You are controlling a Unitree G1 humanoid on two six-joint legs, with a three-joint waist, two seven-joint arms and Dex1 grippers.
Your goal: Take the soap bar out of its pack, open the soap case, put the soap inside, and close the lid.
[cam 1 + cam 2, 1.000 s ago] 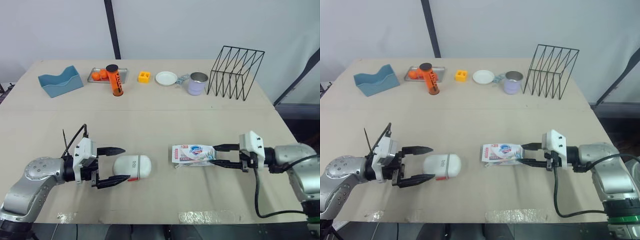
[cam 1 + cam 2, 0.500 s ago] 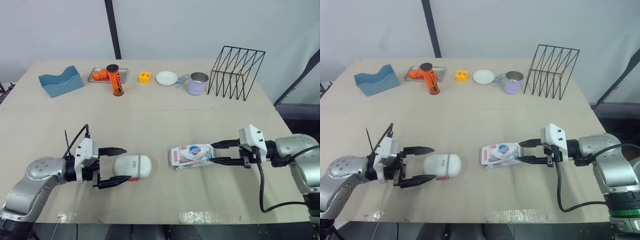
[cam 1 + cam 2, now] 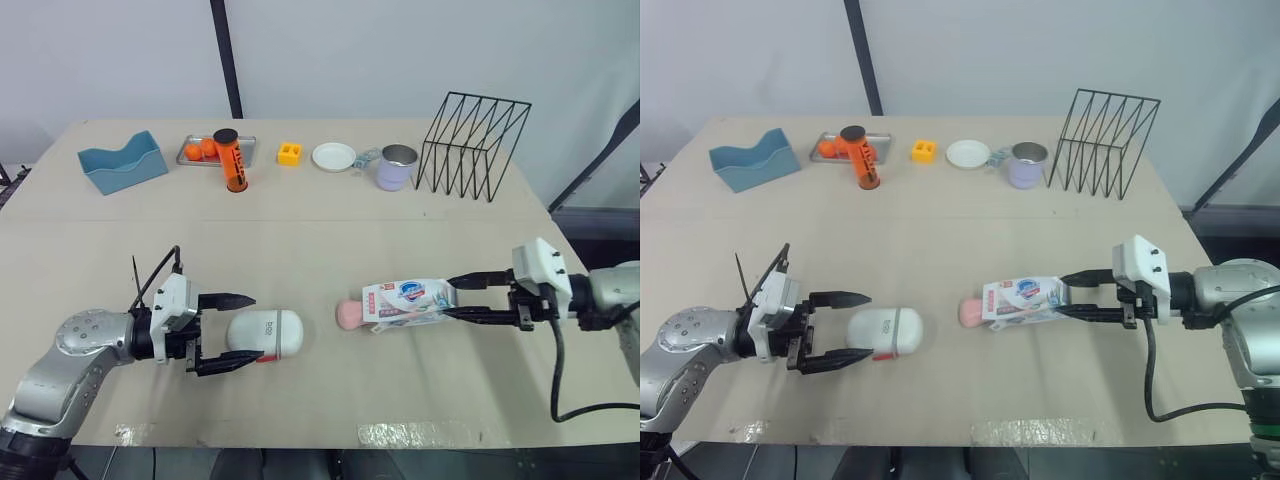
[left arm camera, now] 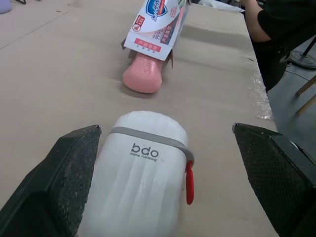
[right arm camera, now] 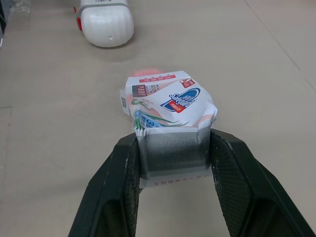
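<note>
Pink soap bar (image 3: 347, 314) now pokes from printed paper pack (image 3: 410, 300) at 9 o'clock.
Right fingers (image 5: 114, 196) pinch the pack; left fingers (image 4: 64, 177) gape around white plastic case (image 3: 264, 333).

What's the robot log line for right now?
right gripper: shut on soap pack | soap bar: poking out of pack | left gripper: open around closed soap case

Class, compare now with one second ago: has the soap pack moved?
Yes. The soap pack, shut in the right gripper, has shifted to the robot's right, away from the unmoved white soap case, baring the pink soap bar.
</note>
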